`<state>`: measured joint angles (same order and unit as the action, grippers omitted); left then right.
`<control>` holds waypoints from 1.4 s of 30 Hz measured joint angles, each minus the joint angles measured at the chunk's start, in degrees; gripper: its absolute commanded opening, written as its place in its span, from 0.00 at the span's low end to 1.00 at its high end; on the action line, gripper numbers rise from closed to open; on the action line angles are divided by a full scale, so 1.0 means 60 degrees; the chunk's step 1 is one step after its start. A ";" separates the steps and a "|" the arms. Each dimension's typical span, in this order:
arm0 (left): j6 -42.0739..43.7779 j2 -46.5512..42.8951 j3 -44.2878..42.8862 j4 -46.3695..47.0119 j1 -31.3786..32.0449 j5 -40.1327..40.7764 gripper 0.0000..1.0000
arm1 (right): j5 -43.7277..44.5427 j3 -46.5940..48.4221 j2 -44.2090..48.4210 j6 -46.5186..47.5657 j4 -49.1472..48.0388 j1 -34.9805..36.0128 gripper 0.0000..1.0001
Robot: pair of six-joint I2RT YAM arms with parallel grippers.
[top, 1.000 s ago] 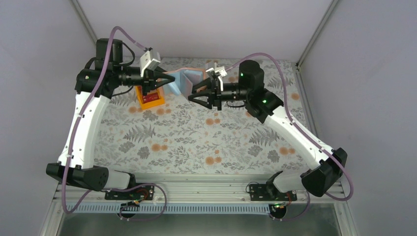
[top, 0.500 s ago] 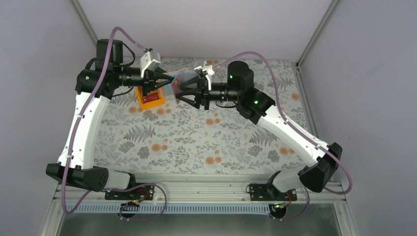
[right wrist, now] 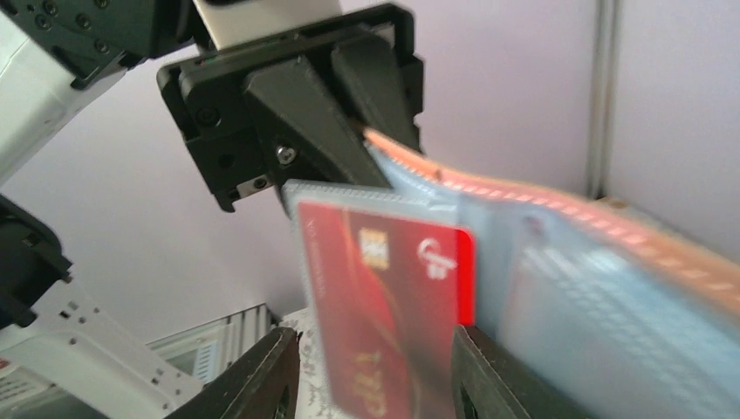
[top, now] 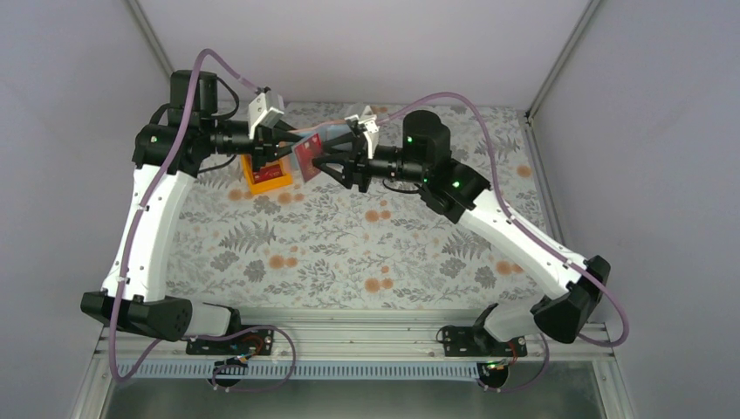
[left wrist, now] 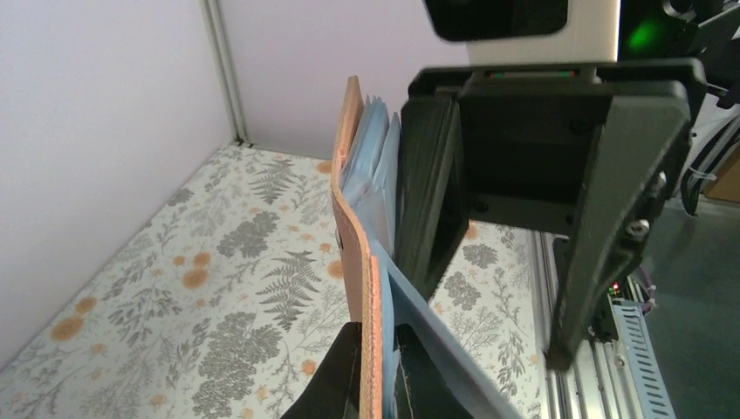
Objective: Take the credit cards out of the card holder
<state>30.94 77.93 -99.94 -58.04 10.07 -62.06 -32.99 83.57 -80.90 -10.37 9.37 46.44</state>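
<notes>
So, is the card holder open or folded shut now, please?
Open. The card holder is spread, showing its blue lining and a red credit card, while the left end effector pinches its tan cover.

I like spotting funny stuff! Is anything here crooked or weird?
Nothing looks broken. The wallet stands on edge in the air, pinched in the left jaws and bent, with a red card poking out of it.

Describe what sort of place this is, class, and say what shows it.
Probably a robot test cell in a lab: plain enclosure walls, a left arm and right arm bolted to an aluminium rail, and a floral-cloth table.
</notes>
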 measured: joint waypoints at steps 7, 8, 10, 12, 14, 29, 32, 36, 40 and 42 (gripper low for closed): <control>0.0368 -0.0036 0.0000 -0.0284 0.0000 -0.0288 0.02 | 0.0976 -0.0018 0.0627 0.0382 0.0353 0.0000 0.56; 0.0426 -0.0047 0.0000 -0.0321 0.0000 -0.0310 0.02 | 0.1024 -0.0018 0.0637 0.0393 0.0390 0.0000 0.58; 0.0506 -0.0069 0.0000 -0.0401 0.0000 -0.0339 0.02 | 0.1140 -0.0018 0.0627 0.0499 0.0474 0.0000 0.63; 0.0583 -0.0076 0.0000 -0.0488 -0.0011 -0.0350 0.02 | 0.1191 -0.0015 0.0583 0.0517 0.0554 0.0000 0.67; 0.0659 -0.0076 0.0000 -0.0586 -0.0018 -0.0372 0.02 | 0.1122 -0.0004 0.0481 0.0535 0.0601 0.0000 0.69; 0.1053 -0.0087 0.0000 -0.0889 -0.0058 -0.0433 0.02 | -0.0299 0.0200 -0.0353 0.0867 0.0674 0.0004 0.52; 0.1140 -0.0095 0.0000 -0.0973 -0.0055 -0.0492 0.02 | -0.0623 0.0160 -0.0251 0.1093 0.0696 0.0004 0.43; 0.1177 -0.0095 0.0000 -0.0994 -0.0040 -0.0568 0.02 | -0.1020 -0.0087 0.0058 0.1330 0.0667 0.0007 0.29; 0.1177 -0.0106 0.0000 -0.1002 -0.0044 -0.0685 0.02 | -0.1464 -0.0142 0.0109 0.1206 0.0492 0.0004 0.15; 0.1177 -0.0131 0.0000 -0.1027 -0.0051 -0.0696 0.02 | -0.1599 -0.0142 0.0047 0.1096 0.0401 0.0000 0.05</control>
<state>38.00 77.14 -99.94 -64.20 9.76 -66.24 -42.59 82.72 -80.62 -3.79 11.77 46.44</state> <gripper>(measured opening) 0.061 0.171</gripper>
